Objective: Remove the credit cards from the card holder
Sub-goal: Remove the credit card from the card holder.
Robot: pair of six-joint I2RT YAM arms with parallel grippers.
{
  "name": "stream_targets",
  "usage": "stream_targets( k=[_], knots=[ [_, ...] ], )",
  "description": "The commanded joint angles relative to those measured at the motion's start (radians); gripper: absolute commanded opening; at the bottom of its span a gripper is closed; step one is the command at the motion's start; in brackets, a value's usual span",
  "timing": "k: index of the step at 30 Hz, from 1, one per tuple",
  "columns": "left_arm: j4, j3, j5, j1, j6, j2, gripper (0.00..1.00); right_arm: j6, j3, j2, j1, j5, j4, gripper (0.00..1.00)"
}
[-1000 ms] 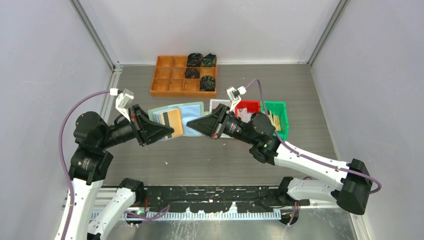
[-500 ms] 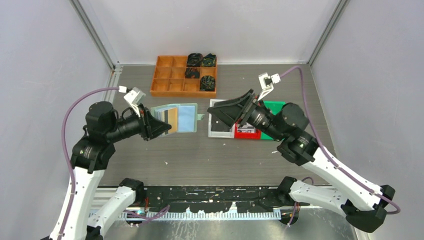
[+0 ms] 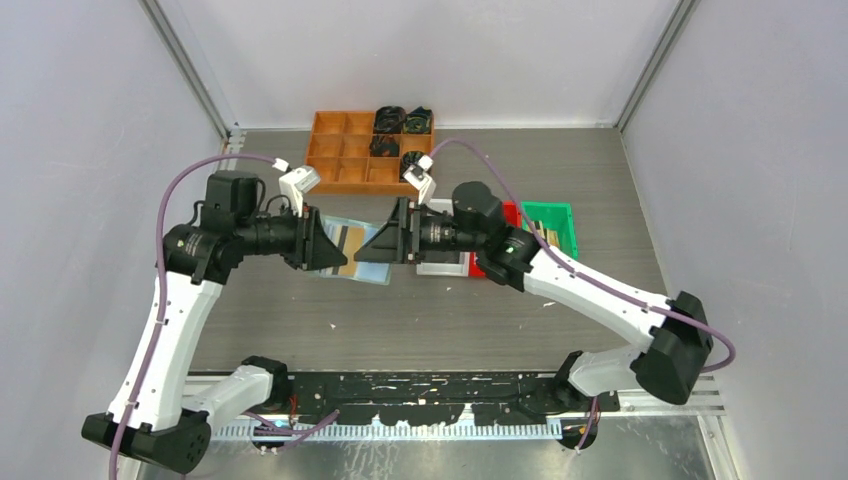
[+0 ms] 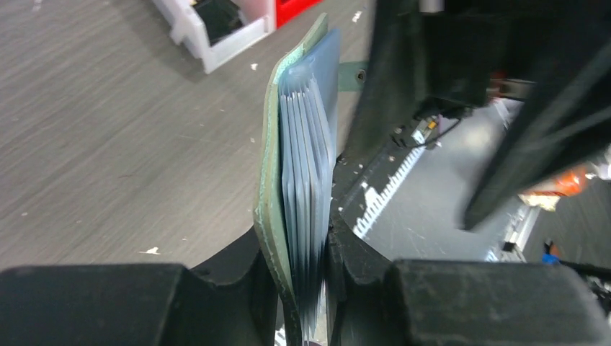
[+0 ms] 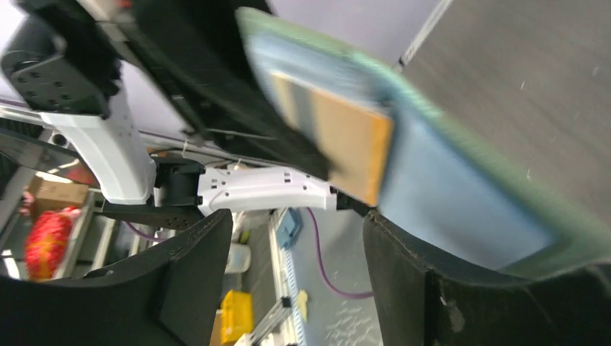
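My left gripper point(image 3: 330, 250) is shut on the card holder point(image 3: 368, 273) and holds the pale green wallet open above the table. In the left wrist view its green cover point(image 4: 268, 180) and the blue pockets point(image 4: 306, 144) stand edge-on between the jaws of the left gripper point(image 4: 302, 252). An orange credit card point(image 3: 350, 243) sticks out of a pocket. My right gripper point(image 3: 372, 248) faces the holder from the right, open and holding nothing. In the right wrist view the orange card point(image 5: 346, 140) and the holder point(image 5: 461, 209) lie just beyond the right gripper point(image 5: 295, 245). Other cards are hidden in the pockets.
A white bin point(image 3: 440, 262), a red bin point(image 3: 497, 212) and a green bin point(image 3: 555, 225) stand in a row behind my right arm. An orange tray point(image 3: 345, 165) with black coiled items sits at the back. Both arms meet over the table's middle.
My right gripper swung out over the bins, opened, and has come back left to the holder. My left arm has lowered the holder and carried it slightly right.
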Motion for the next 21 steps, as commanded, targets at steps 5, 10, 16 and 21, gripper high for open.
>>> stream_targets(
  k=[5,10,16,21],
  knots=[
    [0.007,0.058,0.301,0.031,-0.059,-0.015,0.0,0.102,-0.038,0.006,0.002,-0.171,0.202,0.7],
    [0.006,0.067,0.4,0.045,-0.093,0.008,0.0,0.096,-0.056,0.003,0.002,-0.172,0.21,0.68],
    [0.056,0.056,0.486,0.052,-0.169,-0.006,0.05,0.136,-0.059,0.013,0.002,-0.182,0.285,0.58],
    [0.082,0.043,0.556,0.052,-0.206,-0.015,0.14,0.165,-0.084,0.007,0.002,-0.156,0.328,0.45]
  ],
)
